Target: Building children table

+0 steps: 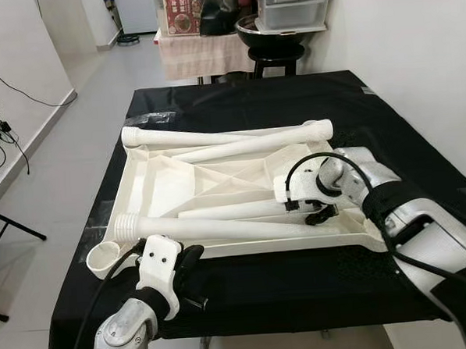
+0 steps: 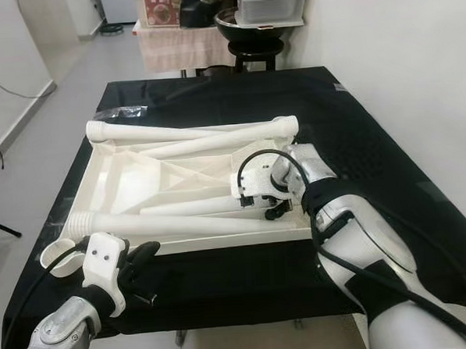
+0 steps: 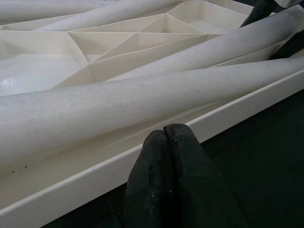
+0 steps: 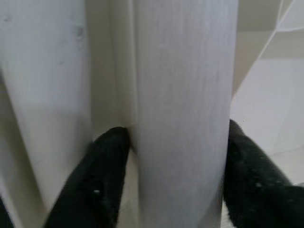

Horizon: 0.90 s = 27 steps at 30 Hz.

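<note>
While the white ribbed plastic tabletop (image 1: 163,182) lies upside down across the middle of the black-covered table (image 1: 237,104), four long white plastic leg tubes rest loose in its underside. I have my right gripper (image 1: 323,213) down near the tray's right end, its black fingers (image 4: 107,166) spread round the short inner leg tube (image 1: 235,210), not yet closed on it in the right wrist view. I judge these tubes light, stiff and smooth, so likely to slip or roll; taking one near its middle would balance it better than at this end. The near leg tube (image 1: 220,227) with the threaded end lies along the tabletop's front rim. My left gripper (image 3: 166,156) sits just outside that rim near the front-left corner, fingers pressed together on nothing, beside the tabletop's round corner leg socket.
</note>
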Available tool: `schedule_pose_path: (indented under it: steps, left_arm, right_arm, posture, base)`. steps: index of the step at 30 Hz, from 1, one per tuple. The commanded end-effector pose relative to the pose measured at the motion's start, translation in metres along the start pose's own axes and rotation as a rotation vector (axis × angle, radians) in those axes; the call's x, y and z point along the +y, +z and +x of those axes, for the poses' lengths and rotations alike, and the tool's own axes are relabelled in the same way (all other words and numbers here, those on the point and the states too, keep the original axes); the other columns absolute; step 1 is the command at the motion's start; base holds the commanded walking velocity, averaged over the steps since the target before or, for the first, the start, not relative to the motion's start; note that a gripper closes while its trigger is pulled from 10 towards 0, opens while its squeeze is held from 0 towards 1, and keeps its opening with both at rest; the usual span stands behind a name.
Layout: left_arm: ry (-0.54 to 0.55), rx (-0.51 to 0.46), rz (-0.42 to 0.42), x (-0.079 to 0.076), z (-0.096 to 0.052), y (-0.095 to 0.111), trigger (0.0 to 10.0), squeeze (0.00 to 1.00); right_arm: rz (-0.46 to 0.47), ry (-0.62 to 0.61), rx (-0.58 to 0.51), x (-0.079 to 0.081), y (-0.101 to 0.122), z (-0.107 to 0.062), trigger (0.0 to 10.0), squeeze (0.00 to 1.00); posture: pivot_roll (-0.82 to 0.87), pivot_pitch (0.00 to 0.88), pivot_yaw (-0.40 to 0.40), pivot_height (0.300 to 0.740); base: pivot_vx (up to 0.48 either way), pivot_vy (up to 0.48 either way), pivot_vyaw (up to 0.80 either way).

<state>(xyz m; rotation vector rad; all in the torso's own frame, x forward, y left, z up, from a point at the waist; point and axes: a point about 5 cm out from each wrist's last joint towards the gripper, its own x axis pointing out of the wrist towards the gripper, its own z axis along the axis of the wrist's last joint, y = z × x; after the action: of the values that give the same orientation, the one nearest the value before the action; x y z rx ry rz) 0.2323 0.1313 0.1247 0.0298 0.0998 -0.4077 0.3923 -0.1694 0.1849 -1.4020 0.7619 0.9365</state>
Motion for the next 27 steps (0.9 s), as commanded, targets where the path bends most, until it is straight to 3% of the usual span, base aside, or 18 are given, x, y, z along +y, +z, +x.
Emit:
schedule_pose_path:
  steps: [1, 7, 15, 16, 17, 19, 24, 26, 27]
  left_arm:
    - [0.002, 0.002, -0.009, -0.001, -0.001, 0.001, 10.0, 0.00]
    - [0.003, 0.002, -0.011, -0.001, -0.001, 0.001, 10.0, 0.00]
    - [0.004, 0.002, -0.012, -0.001, 0.000, 0.001, 10.0, 0.00]
    - [0.003, 0.002, -0.011, -0.002, 0.000, 0.000, 10.0, 0.00]
    - [0.003, 0.002, -0.011, -0.002, 0.000, 0.000, 10.0, 0.00]
    - [0.001, 0.004, -0.009, -0.002, -0.001, 0.000, 10.0, 0.00]
    - [-0.001, 0.004, -0.007, -0.002, -0.001, 0.000, 10.0, 0.00]
    - [-0.002, 0.004, -0.004, -0.002, -0.001, 0.000, 10.0, 0.00]
    - [-0.002, 0.004, -0.004, -0.002, -0.001, 0.000, 10.0, 0.00]
  right_arm:
    - [-0.017, -0.024, 0.006, -0.001, 0.002, 0.000, 0.0, 0.00]
    - [-0.002, -0.063, -0.026, -0.007, 0.003, -0.004, 0.0, 0.00]
    - [0.075, -0.132, -0.179, -0.019, 0.012, -0.017, 0.0, 0.00]
    - [0.122, -0.184, -0.273, -0.028, 0.015, -0.027, 0.0, 0.00]
    - [0.122, -0.184, -0.273, -0.028, 0.015, -0.027, 0.0, 0.00]
    - [0.212, -0.278, -0.446, -0.042, 0.017, -0.048, 0.0, 0.00]
    - [0.269, -0.320, -0.541, -0.047, 0.015, -0.058, 0.0, 0.00]
    - [0.354, -0.333, -0.658, -0.049, 0.008, -0.066, 0.0, 0.00]
    - [0.354, -0.333, -0.658, -0.049, 0.008, -0.066, 0.0, 0.00]
  posture:
    - [-0.02, 0.046, -0.040, 0.740]
    - [-0.02, 0.046, -0.041, 0.740]
    - [-0.02, 0.042, -0.042, 0.740]
    - [-0.02, 0.040, -0.040, 0.740]
    - [-0.02, 0.040, -0.040, 0.740]
    - [-0.02, 0.037, -0.037, 0.740]
    - [-0.02, 0.035, -0.037, 0.740]
    - [-0.02, 0.030, -0.032, 0.740]
    - [-0.02, 0.030, -0.032, 0.740]
  base:
    - [0.000, 0.000, 0.00]
    - [0.000, 0.000, 0.00]
    - [0.000, 0.000, 0.00]
    - [0.000, 0.000, 0.00]
    - [0.000, 0.000, 0.00]
    - [0.000, 0.000, 0.00]
    - [0.000, 0.000, 0.00]
    - [0.000, 0.000, 0.00]
    - [0.000, 0.000, 0.00]
